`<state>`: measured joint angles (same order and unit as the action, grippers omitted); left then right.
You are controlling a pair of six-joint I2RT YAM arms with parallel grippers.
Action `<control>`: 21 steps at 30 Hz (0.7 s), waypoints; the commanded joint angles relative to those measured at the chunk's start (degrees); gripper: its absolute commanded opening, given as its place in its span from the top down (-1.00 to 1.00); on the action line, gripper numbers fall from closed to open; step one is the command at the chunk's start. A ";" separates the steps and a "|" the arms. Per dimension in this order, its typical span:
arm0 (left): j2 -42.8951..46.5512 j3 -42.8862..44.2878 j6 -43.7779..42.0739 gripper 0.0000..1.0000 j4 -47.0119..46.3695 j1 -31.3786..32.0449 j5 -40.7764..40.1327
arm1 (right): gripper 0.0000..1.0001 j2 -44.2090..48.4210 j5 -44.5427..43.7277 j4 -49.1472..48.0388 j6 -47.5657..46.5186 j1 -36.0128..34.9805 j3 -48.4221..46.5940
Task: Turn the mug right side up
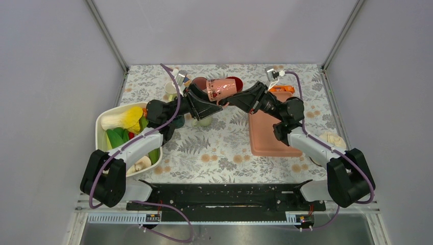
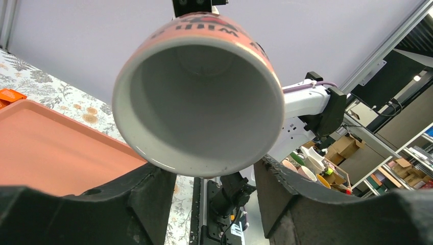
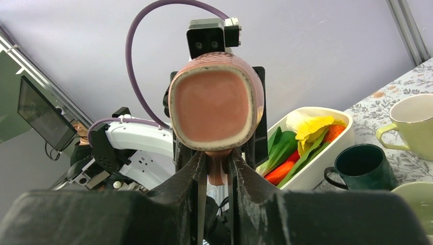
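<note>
The pink mug [image 1: 223, 88] hangs in the air on its side between my two arms, above the flowered table. In the left wrist view its white open mouth [image 2: 199, 102] faces the camera. In the right wrist view its flat base [image 3: 214, 102] faces the camera. My right gripper [image 3: 217, 159] is shut on the mug's handle [image 3: 218, 171], which sticks down between the fingers; in the top view it [image 1: 231, 100] is just right of the mug. My left gripper [image 2: 215, 179] is open, its fingers spread just under the mug's rim; in the top view it [image 1: 214, 103] is at the mug's left.
A pink tray [image 1: 270, 135] lies right of centre, also in the left wrist view [image 2: 46, 143]. A white tub of vegetables [image 1: 110, 133] stands at the left. A dark green mug [image 3: 360, 168], a cream mug [image 3: 413, 122] and a pale green cup [image 1: 204, 121] stand below and behind the grippers.
</note>
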<state>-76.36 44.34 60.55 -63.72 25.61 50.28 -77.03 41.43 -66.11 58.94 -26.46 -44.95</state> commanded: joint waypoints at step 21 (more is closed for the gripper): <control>0.91 2.60 1.67 0.74 -4.58 -0.72 -0.03 | 1.00 1.22 0.87 -2.20 -11.46 -3.49 3.46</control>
<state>-76.36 44.42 62.00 -63.09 24.82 50.76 -76.97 40.23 -68.38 52.14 -28.62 -42.39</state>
